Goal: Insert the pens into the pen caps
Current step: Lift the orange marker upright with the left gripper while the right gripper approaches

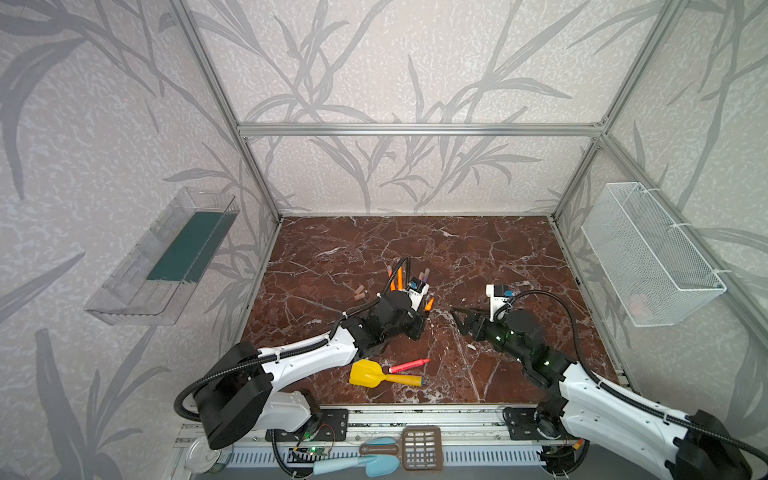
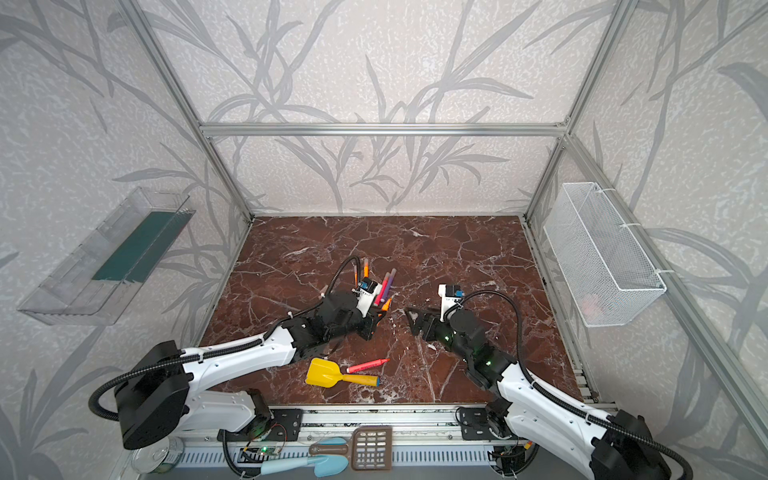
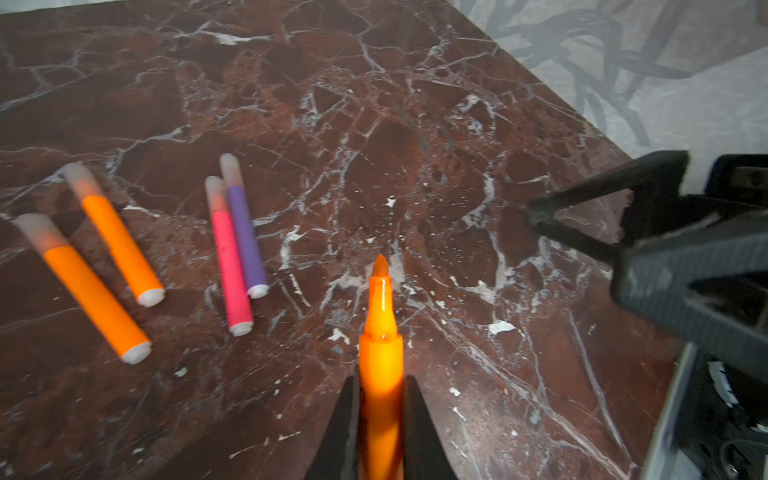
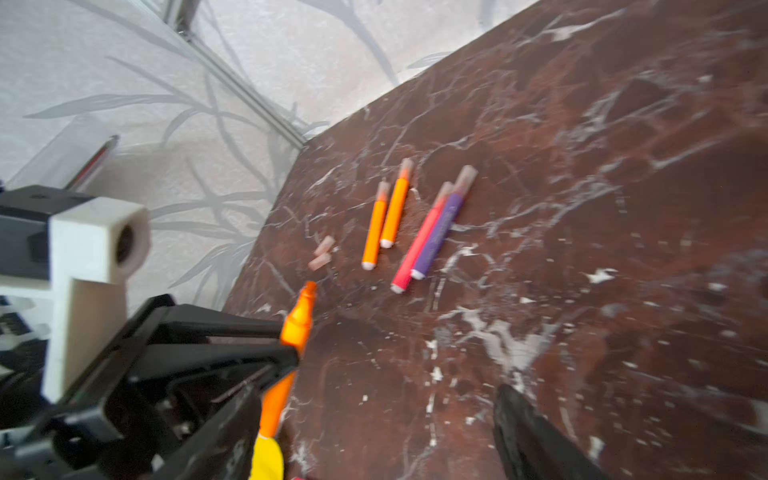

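The clear tray on the left wall holds a dark green sheet. The mesh basket on the right wall has something pale pink in its near end, too blurred to name.

The left gripper is clamped tight on an uncapped orange pen. This pen runs straight out between the fingers along the gripper's own line. Its bare tip leads, aimed toward the back right of the table. The right gripper is near that tip without touching it, its jaws apart with nothing between them.

Behind the left gripper lie four capped pens: two orange ones side by side, then a pink pen touching a purple pen. All four lie roughly front to back, caps toward the back wall and white butts toward the robot. The pink and purple ones lean a little right in both top views. Two loose caps lie just beside each other, left of the orange pair.

A red pen, uncapped, lies near the front edge just beside the shovel. Its long axis runs across the table, with the tip to the right and slightly back
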`<state>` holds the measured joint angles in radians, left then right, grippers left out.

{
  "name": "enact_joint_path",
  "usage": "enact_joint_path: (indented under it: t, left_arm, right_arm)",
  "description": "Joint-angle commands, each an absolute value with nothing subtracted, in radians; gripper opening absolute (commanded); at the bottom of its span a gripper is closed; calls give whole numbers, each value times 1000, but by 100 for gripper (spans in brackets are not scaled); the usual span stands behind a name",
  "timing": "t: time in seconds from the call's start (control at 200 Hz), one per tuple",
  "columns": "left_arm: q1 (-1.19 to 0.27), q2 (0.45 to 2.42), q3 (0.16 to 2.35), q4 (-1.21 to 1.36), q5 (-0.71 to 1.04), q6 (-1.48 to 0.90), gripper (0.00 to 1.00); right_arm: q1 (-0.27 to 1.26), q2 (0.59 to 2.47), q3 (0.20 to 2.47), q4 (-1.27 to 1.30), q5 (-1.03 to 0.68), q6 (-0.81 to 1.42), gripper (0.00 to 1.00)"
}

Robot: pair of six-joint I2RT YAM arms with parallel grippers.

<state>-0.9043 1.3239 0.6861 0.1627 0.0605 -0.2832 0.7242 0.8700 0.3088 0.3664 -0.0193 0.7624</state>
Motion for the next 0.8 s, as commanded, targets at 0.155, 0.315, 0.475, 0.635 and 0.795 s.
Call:
enact_joint_path:
  t: [0.155,0.315,0.475,0.635,0.795]
  left_arm:
    - [-945,1330,649,332,138,-285,0]
    - [-959,1350,658,340,139,-284,0]
    - [-969,1352,655,350,141,-282,0]
    - [-980,1340,645,357,140,-277,0]
    - [-983,1338,634,368,118,-273,0]
  right_arm:
    - [810,923,332,545,-8,822,76]
    - [850,946,333,557,29,818,74]
    - [854,966,328,568,46,830,71]
    - [854,996,334,563,72,845,63]
    - [857,1044,346,591,41,871,42]
